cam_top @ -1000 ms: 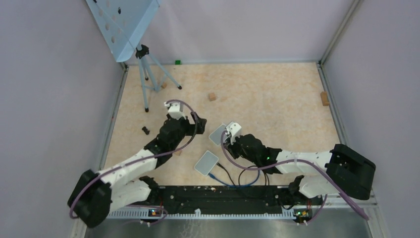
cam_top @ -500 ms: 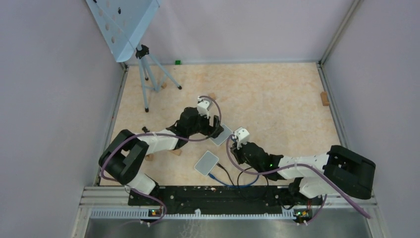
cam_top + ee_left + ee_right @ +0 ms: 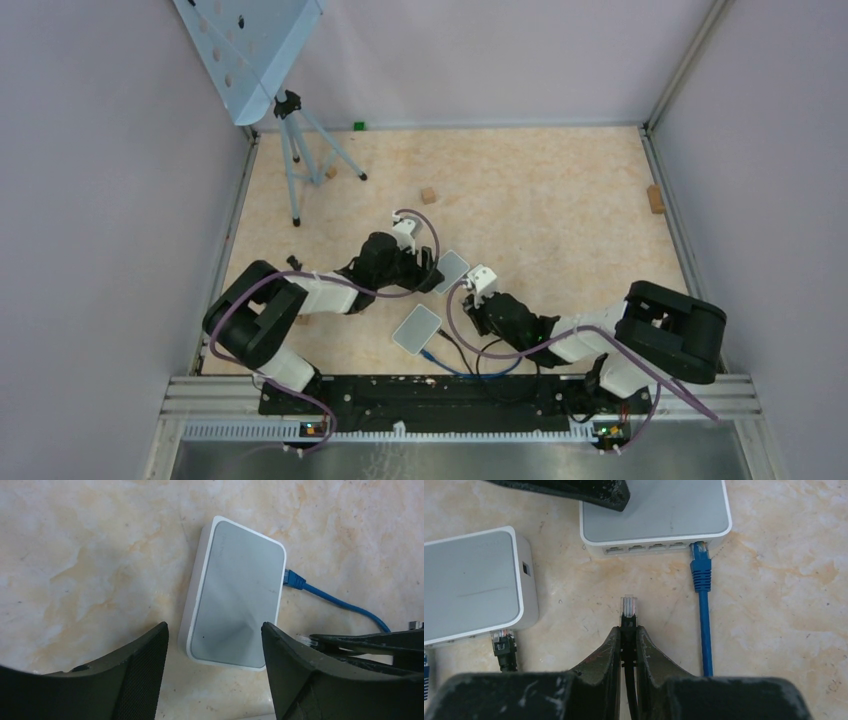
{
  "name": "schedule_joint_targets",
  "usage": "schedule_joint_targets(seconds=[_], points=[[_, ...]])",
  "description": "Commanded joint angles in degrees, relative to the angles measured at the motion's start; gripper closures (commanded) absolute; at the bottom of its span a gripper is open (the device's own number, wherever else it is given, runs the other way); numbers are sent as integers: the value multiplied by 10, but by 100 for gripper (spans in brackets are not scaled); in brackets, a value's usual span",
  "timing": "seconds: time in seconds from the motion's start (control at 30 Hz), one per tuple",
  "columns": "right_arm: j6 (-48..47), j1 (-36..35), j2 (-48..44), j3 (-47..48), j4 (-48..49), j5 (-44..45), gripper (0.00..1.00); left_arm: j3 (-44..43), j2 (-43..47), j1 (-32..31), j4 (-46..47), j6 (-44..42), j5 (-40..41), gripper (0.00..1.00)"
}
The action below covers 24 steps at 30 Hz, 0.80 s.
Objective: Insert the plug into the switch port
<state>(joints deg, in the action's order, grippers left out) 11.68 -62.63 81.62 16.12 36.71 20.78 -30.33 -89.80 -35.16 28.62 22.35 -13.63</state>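
Note:
A white switch [image 3: 452, 265] lies mid-table; its row of ports [image 3: 646, 547] faces my right gripper. A blue plug [image 3: 700, 565] sits in the rightmost port. My right gripper [image 3: 629, 630] is shut on a black cable just behind its clear plug [image 3: 628, 605]. The plug points at the ports from a short gap away, touching nothing. My left gripper [image 3: 214, 635] is open and straddles the near end of the switch [image 3: 237, 610]. Floor shows between its left finger [image 3: 135, 675] and the switch's side. In the top view, the two grippers [image 3: 432, 272] [image 3: 467, 297] flank the switch.
A second white switch [image 3: 418, 328] lies nearer the arm bases, with a black plug [image 3: 504, 645] and blue cable in it. Cables loop behind my right gripper. A tripod [image 3: 295, 150] with a blue panel stands back left. Small wooden blocks [image 3: 428, 194] [image 3: 655, 198] lie farther back.
My left arm swung right and came down over the switch, and its jaws have narrowed a little. My right gripper drew back slightly from the switch, still holding the plug.

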Motion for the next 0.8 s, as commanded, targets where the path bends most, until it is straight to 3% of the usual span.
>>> schedule_joint_targets(seconds=[0.0, 0.37, 0.77], points=[[-18, -9, 29, 3, 74, -20, 100, -13, -12, 2, 31, 13, -32, 30], [-36, -8, 53, 3, 84, 35, 100, -25, -25, 2, 14, 1, -20, 40], [-64, 14, 125, 45, 135, 25, 100, -28, -28, 2, 16, 2, -28, 45]])
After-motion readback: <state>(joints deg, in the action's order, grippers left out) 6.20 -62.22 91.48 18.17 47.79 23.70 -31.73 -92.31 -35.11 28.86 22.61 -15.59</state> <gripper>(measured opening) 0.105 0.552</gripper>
